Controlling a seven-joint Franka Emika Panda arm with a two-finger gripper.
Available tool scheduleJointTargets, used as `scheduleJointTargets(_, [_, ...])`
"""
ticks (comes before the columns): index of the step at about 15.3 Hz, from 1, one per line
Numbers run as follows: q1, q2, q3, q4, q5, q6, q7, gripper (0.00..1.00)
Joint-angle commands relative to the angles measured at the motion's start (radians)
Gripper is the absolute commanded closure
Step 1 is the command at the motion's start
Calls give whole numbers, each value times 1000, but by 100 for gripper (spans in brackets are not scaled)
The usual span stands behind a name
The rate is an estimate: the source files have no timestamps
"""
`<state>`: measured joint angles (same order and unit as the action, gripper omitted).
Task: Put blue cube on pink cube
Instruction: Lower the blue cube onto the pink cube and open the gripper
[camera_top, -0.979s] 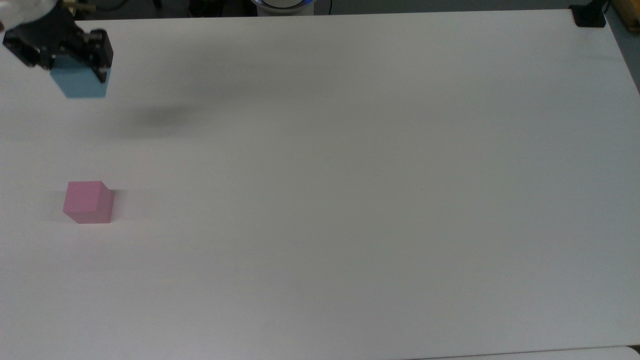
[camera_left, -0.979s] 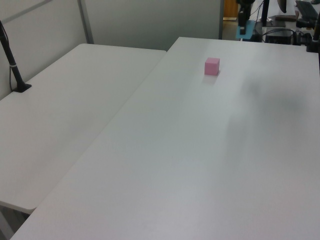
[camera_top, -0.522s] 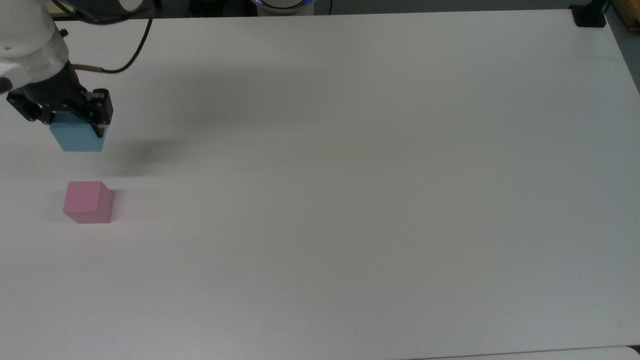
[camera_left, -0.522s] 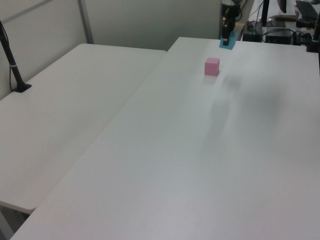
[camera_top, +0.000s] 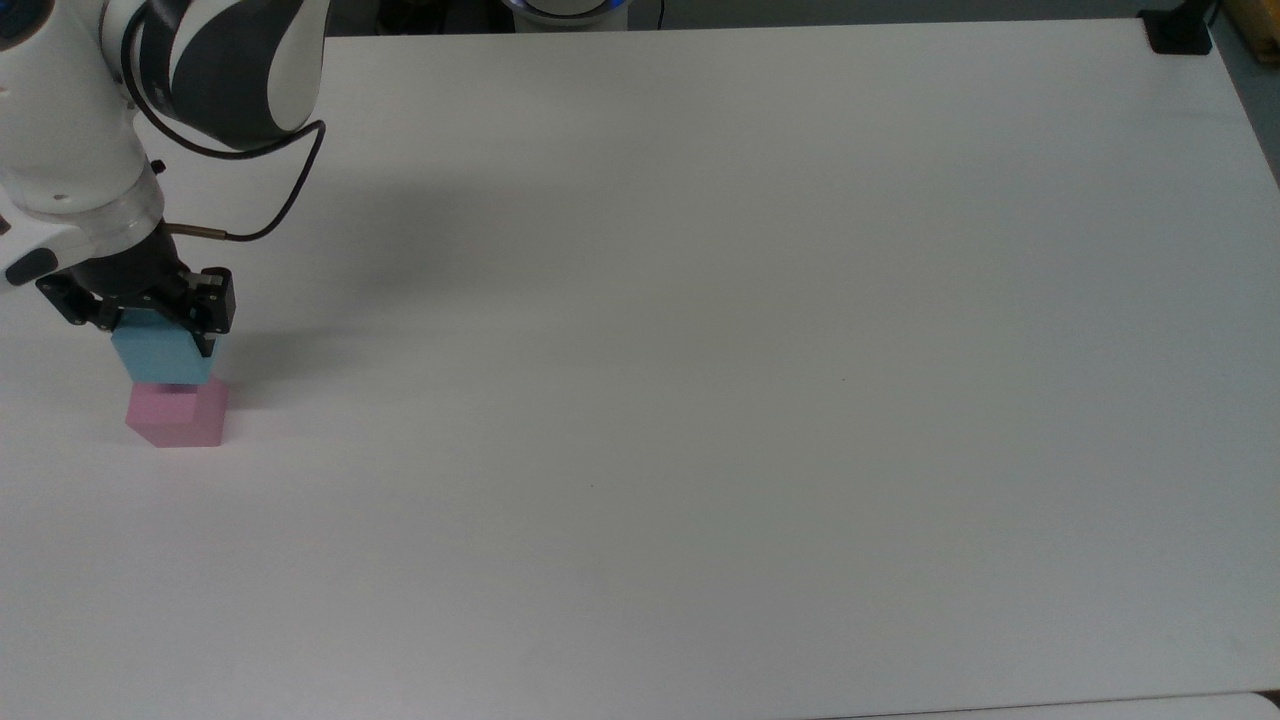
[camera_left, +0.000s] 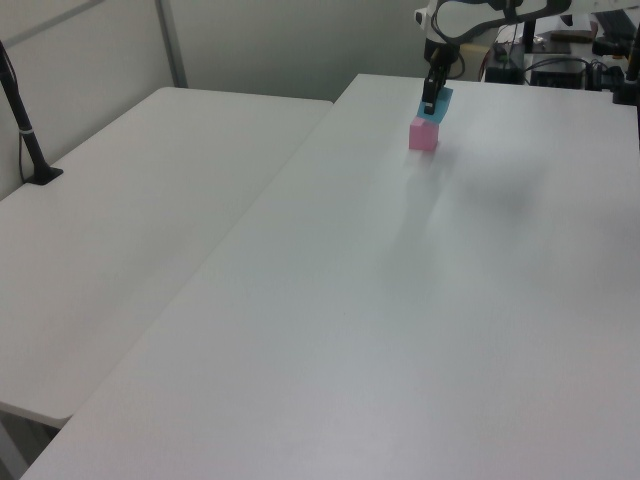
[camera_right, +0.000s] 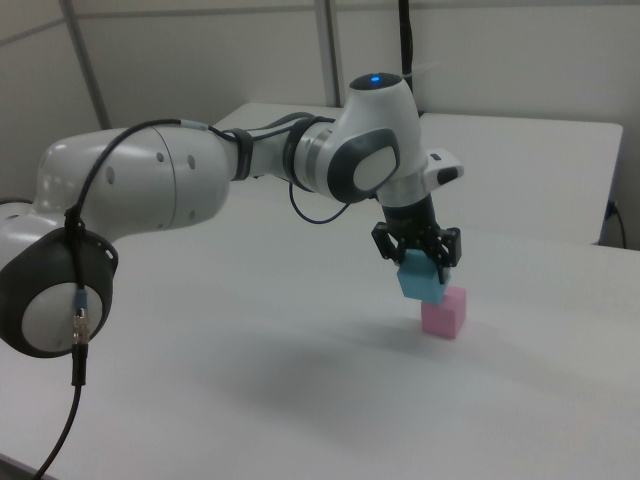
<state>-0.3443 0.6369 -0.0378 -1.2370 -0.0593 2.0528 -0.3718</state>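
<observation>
Blue cube (camera_top: 160, 355) gripped above pink cube (camera_top: 180, 418)

Arm's in at the top view's left edge, white w/ dark grey joint, black cable looping off it. Gripper (camera_top: 160, 322) pointing down, black fingers (camera_top: 213, 312) clamped on both sides of the blue cube (camera_top: 160, 358). Blue cube overlaps the upper part of the pink cube (camera_top: 178, 418); can't tell if they're touching. Pink cube sits on the white table (camera_top: 700, 350). Soft shadow stretches to the top view's right of the cubes.
</observation>
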Motion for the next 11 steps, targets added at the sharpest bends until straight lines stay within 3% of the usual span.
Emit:
scheduleJointTargets(1, [22,32,-31,36,1,30,14,69])
scheduleJointTargets(8, [22,53,-36,36,1,83,21,67])
scheduleJointTargets(11, [21,55,-37,36,1,84,21,60])
